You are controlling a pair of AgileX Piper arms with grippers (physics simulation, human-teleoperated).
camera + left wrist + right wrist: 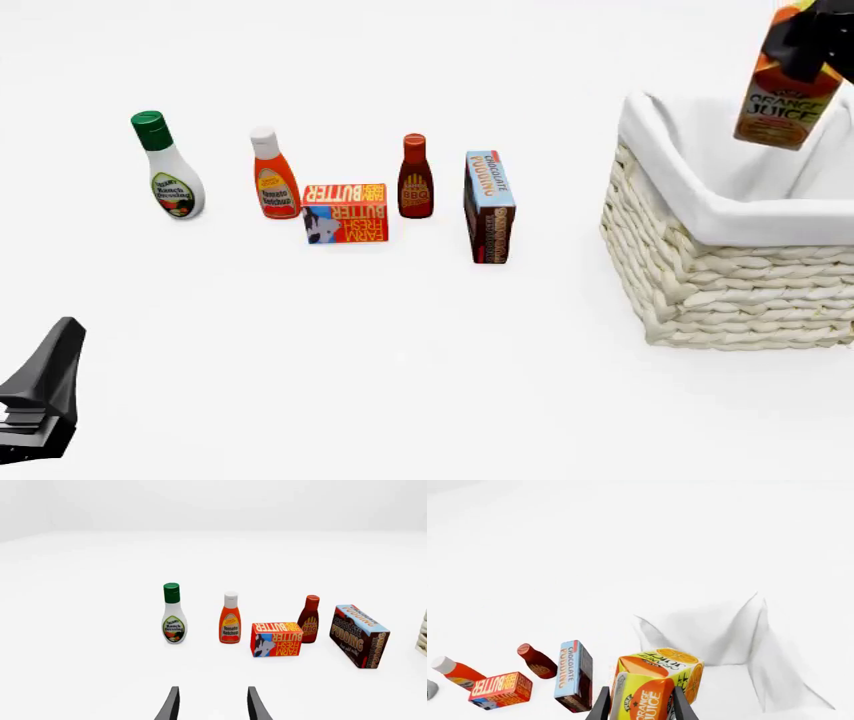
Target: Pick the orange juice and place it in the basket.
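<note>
The orange juice (785, 98) carton hangs tilted in the air above the far right part of the basket (721, 285), clear of its white liner. My right gripper (802, 32) is shut on the carton's upper part. In the right wrist view the orange juice (654, 687) sits between the two fingers (602, 706), with the basket's cloth liner (727, 630) beyond it. My left gripper (212, 706) is open with nothing between its fingers. In the front view the left gripper (51, 375) stays low at the near left, far from the carton.
A row of groceries stands left of the basket: ranch dressing bottle (167, 168), tomato ketchup bottle (274, 176), butter box (344, 212), BBQ sauce bottle (415, 178) and chocolate pudding box (489, 205).
</note>
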